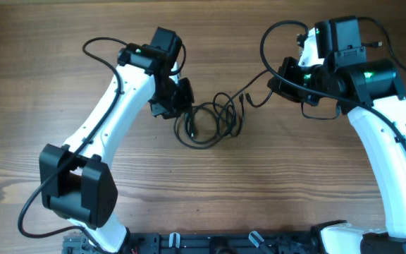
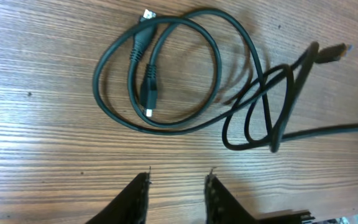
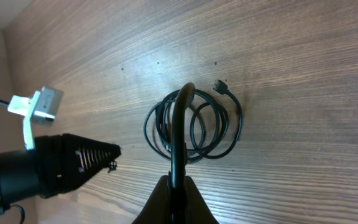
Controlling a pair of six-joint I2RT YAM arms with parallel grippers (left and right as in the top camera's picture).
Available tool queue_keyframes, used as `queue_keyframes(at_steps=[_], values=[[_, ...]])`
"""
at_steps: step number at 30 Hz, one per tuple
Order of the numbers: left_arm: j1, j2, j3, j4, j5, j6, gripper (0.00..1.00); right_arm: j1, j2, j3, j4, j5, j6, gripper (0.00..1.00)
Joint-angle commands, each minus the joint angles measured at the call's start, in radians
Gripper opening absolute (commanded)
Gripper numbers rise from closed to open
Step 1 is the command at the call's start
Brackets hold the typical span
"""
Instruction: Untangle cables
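Note:
The cables (image 1: 210,121) are thin black cords lying as a tangled coil on the wooden table at centre. In the left wrist view a round coil with plug ends (image 2: 157,74) lies beside smaller crossed loops (image 2: 266,115). My left gripper (image 2: 178,177) is open and empty, just left of the coil (image 1: 178,99). My right gripper (image 3: 178,183) is shut on one cable strand that runs from the coil (image 3: 191,124) up to its jaws, right of the coil (image 1: 284,77).
The wooden table (image 1: 210,190) spreads all round the coil. The left arm's black finger (image 3: 82,158) shows at the left of the right wrist view. Thicker black arm cables loop near both wrists (image 1: 101,49).

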Motion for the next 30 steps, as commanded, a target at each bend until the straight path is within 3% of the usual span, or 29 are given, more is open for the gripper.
queue_keyframes(at_steps=[1,3,5,10,13,15,20,25,27,30], values=[[-0.012,0.006,0.006,0.005,0.011,-0.008,0.39,0.002,0.005,0.004,0.007,-0.014,-0.014,0.04],[-0.012,0.006,0.006,0.008,0.007,-0.009,0.45,0.002,-0.002,0.004,0.01,-0.017,-0.013,0.04],[-0.012,0.006,0.006,0.011,-0.027,-0.016,0.46,0.002,-0.022,0.004,0.02,-0.017,-0.013,0.04],[0.002,0.006,0.006,0.03,-0.219,-0.186,0.54,0.002,-0.098,0.004,0.039,-0.016,-0.011,0.04],[0.046,0.006,0.006,0.038,-0.22,-0.192,0.58,0.002,-0.105,0.004,0.04,-0.016,-0.008,0.04],[0.092,0.006,0.006,0.038,-0.218,-0.192,0.72,0.002,-0.105,0.004,0.04,-0.026,-0.056,0.04],[0.168,0.006,0.006,0.04,-0.218,-0.192,0.76,0.002,-0.113,0.004,0.069,-0.055,-0.085,0.04],[0.171,0.006,0.006,0.045,-0.218,-0.187,0.8,0.002,-0.19,0.005,0.388,-0.388,-0.06,0.04],[0.171,0.006,0.006,0.044,-0.205,-0.177,0.8,0.002,-0.249,0.005,0.573,-0.406,0.08,0.04],[0.171,0.006,0.006,0.045,-0.142,-0.105,0.8,0.002,-0.314,0.005,0.732,-0.4,0.158,0.04]])
